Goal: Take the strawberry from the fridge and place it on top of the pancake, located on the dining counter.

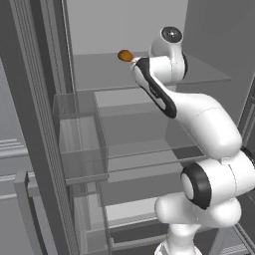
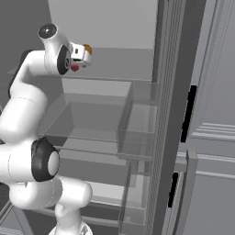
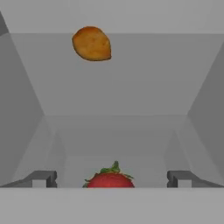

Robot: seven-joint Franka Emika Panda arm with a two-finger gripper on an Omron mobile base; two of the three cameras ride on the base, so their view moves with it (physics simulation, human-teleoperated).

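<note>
1. The white arm rises from the base at the bottom, bends at a big dark-ringed joint, then climbs up and forward through a second dark-edged link.
2. At the top the wrist folds over, so the hand [image 2: 77,62] sits high up and points ahead, sloping well downward.
3. In the hand view the two dark fingertips [image 3: 43,178] stand well apart, one at each side near the bottom, with a wide gap between them.
4. The jaws are spread, and neither tip touches anything that I can see.
</note>
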